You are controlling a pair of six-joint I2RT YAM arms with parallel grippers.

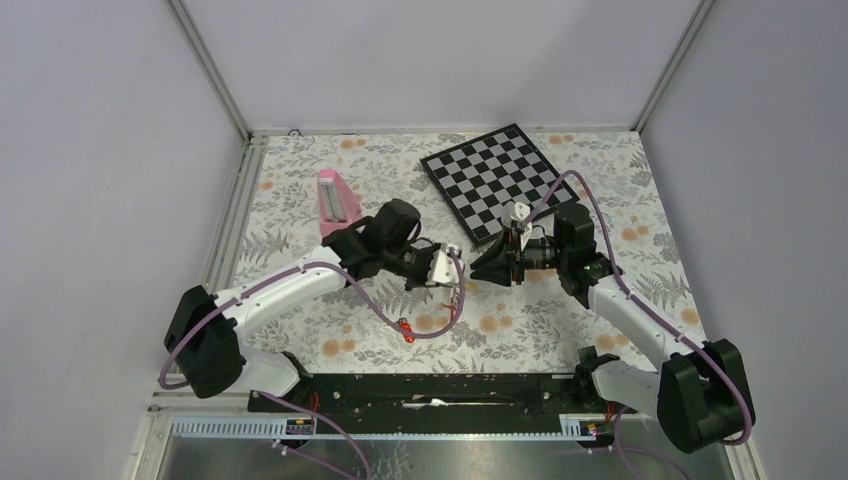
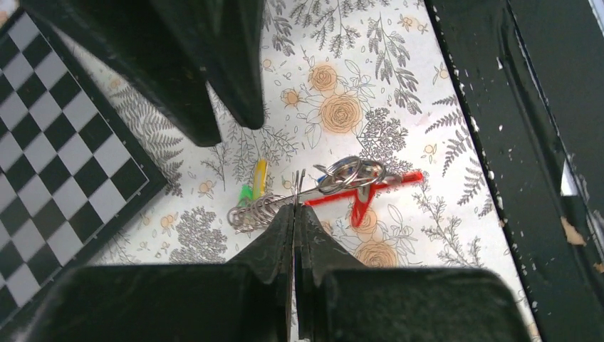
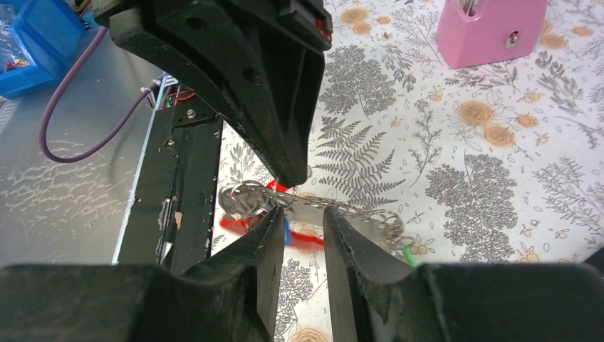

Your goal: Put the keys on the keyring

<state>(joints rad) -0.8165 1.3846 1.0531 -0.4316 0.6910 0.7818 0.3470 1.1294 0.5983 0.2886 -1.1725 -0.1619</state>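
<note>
My left gripper (image 1: 447, 268) is shut on the thin grey side of the keyring (image 2: 313, 191), held above the floral table. The keyring's red side (image 2: 388, 180) runs toward the rail. Rings and keys hang on it: a ring cluster (image 2: 350, 173), a coil of rings (image 2: 251, 212), a yellow tag (image 2: 260, 177), a green tag (image 2: 246, 194) and a red tag (image 2: 360, 210). My right gripper (image 1: 488, 268) faces the left one, open, with the keyring's grey bar (image 3: 308, 209) just beyond its fingertips (image 3: 274, 221). Red (image 3: 235, 224), blue (image 3: 286, 232) and green (image 3: 407, 251) tags show there.
A checkerboard (image 1: 490, 180) lies at the back right. A pink block (image 1: 335, 200) stands at the back left and shows in the right wrist view (image 3: 491, 28). The black base rail (image 1: 430, 385) runs along the near edge. A blue bin (image 3: 35, 43) sits beyond the rail.
</note>
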